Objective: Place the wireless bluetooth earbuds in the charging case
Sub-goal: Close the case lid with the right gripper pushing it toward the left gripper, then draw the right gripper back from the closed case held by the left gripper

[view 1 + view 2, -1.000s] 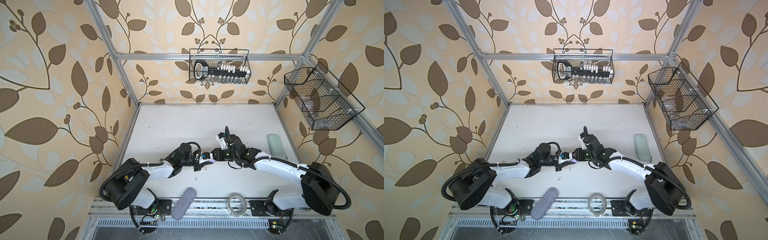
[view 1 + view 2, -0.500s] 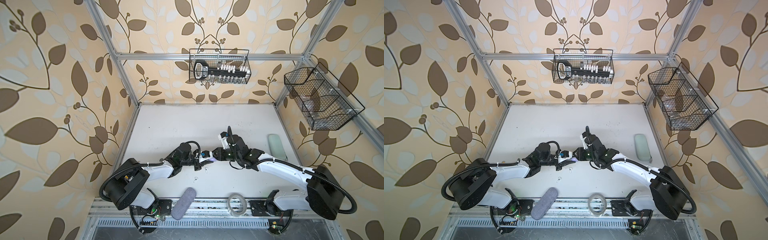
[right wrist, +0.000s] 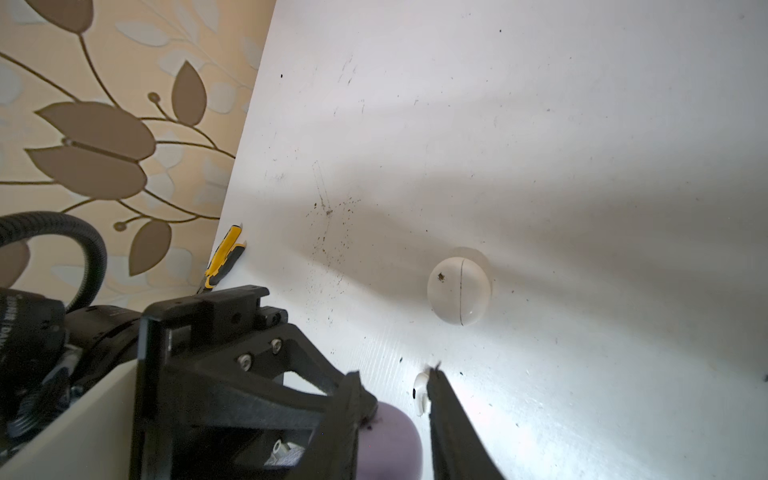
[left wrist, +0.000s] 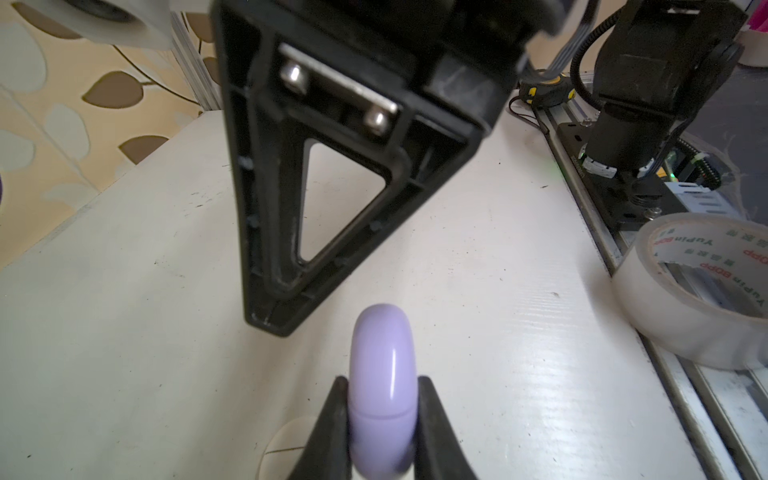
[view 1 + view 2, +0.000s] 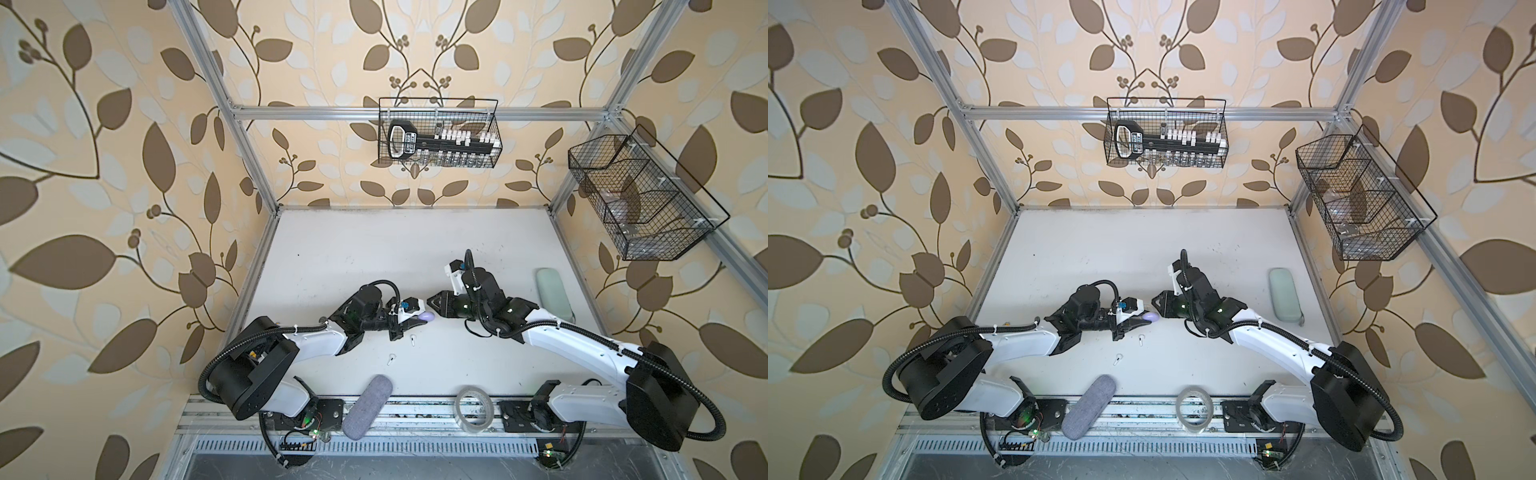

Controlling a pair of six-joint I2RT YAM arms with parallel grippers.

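Left wrist view is showing the left gripper (image 4: 381, 386) clamping the shut lilac case (image 4: 382, 353) edge-on, the right gripper (image 3: 392, 374) hovering just beside, jaws parted, empty. Two white earbuds (image 5: 412, 340) are lying on the table (image 5: 374, 257) nearby. Prying it open is risking that slick case squirting out.

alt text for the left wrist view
The left gripper clamps a lilac charging case edge-on over the white table. The right gripper, a black triangular frame, points at it nearby; a tape roll sits at the table's edge.
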